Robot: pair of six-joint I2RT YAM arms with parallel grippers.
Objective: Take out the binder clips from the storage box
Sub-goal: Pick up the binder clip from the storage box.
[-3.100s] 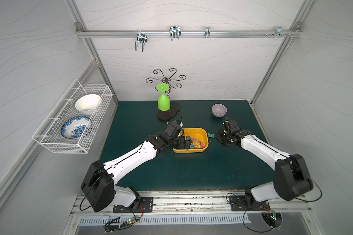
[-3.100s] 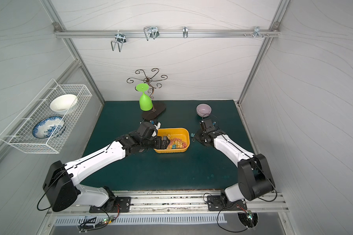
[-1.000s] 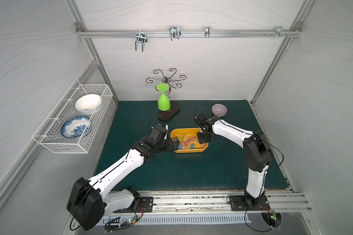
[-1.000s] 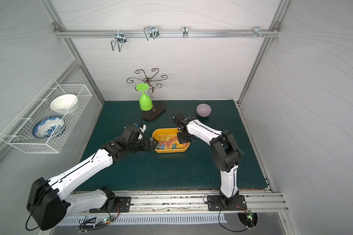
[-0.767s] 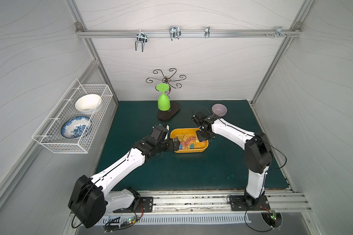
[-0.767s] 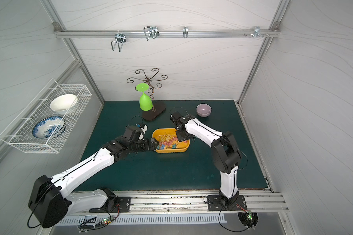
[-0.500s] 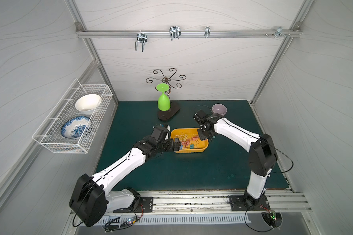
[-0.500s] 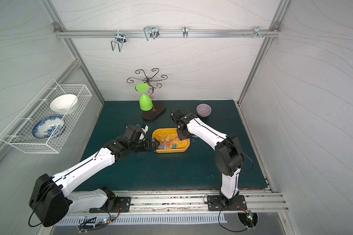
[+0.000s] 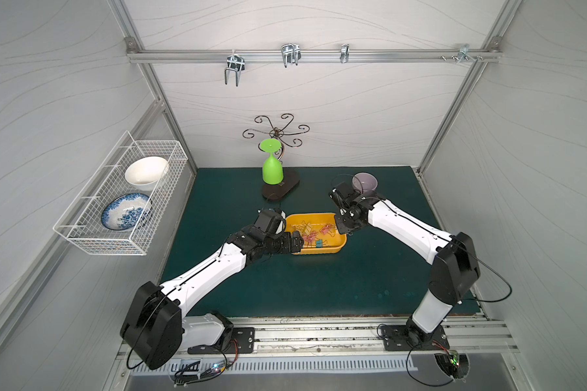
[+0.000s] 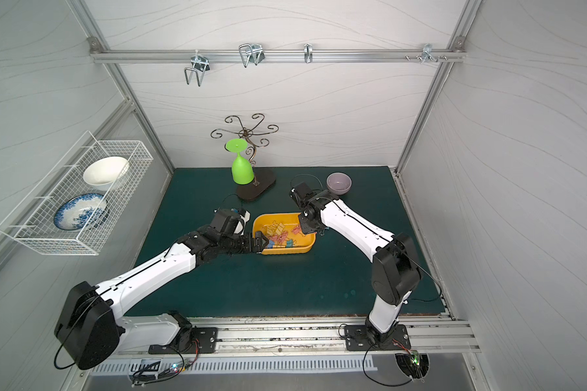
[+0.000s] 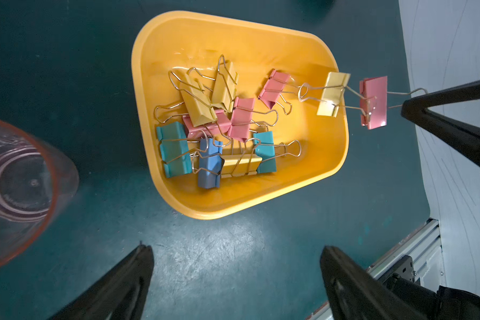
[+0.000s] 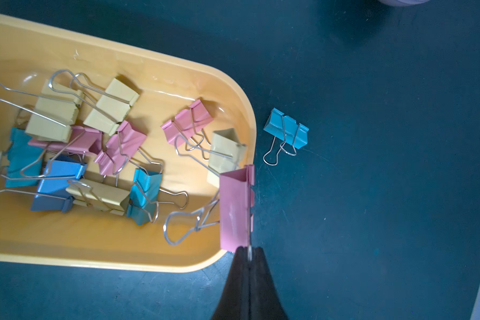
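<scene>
Glossy white arm shells (image 9: 204,276), chunky black joints (image 9: 453,267), thin black cables (image 9: 509,287); left gripper (image 11: 236,247) shows tapered black fingers (image 11: 352,279).

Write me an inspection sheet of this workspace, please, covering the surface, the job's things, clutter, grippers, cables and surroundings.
Surface: dark green mat, scuffed.
Job's things: storage box holds a heap of binder clips; one teal clip lies on the mat outside it.
Clutter: lilac bowl, inverted green goblet at the wire stand, clear cup.
Grippers: left gripper near the box, jaws open, empty; right gripper at the box rim, jaws shut on the wire handle of a pink clip, with a yellow clip hooked on.
Cables: black cable loops off the right arm, clear of the box.
Surroundings: wall basket holding a white bowl and a blue-patterned plate; hooks on the rail.
</scene>
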